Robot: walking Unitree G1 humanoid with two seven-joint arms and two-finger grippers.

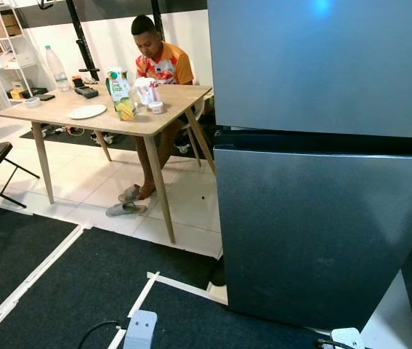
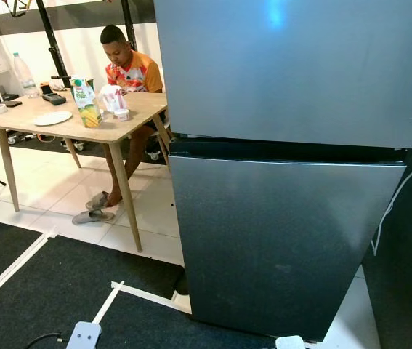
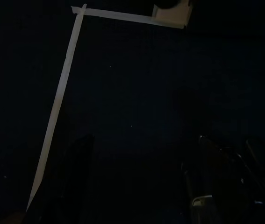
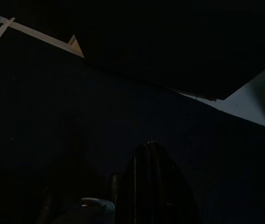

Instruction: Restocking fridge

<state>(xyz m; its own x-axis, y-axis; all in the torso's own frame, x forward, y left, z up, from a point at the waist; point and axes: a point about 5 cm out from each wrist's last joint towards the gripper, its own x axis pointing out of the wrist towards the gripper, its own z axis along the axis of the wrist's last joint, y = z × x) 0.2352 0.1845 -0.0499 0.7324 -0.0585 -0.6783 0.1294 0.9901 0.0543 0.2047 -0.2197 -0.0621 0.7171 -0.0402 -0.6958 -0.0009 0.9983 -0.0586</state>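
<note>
I have the fridge (image 2: 285, 182) right in front of me, a tall grey two-door unit with both doors closed, standing on the black mat (image 1: 82, 291) beside the tiled floor. To my left is a wooden table (image 1: 67, 109) with a person (image 1: 158, 62) seated at its far side. On the table's near right corner stands a juice carton (image 1: 120, 94), upright, with a white bag (image 1: 146, 91) and a small white tub (image 1: 156, 107) just beside it. A white plate (image 1: 87, 112) lies near the front edge, and a clear water bottle (image 1: 56, 69) stands toward the far left corner. A pair of slippers (image 1: 126, 203) lies on the tiles under the table.

Both arms hang idle over the dark mat with its white tape lines. The left gripper (image 3: 141, 182) has its two fingers spread apart, holding nothing. The right wrist picture is too dark: I cannot tell whether the right gripper (image 4: 151, 182) is released or clenched.
</note>
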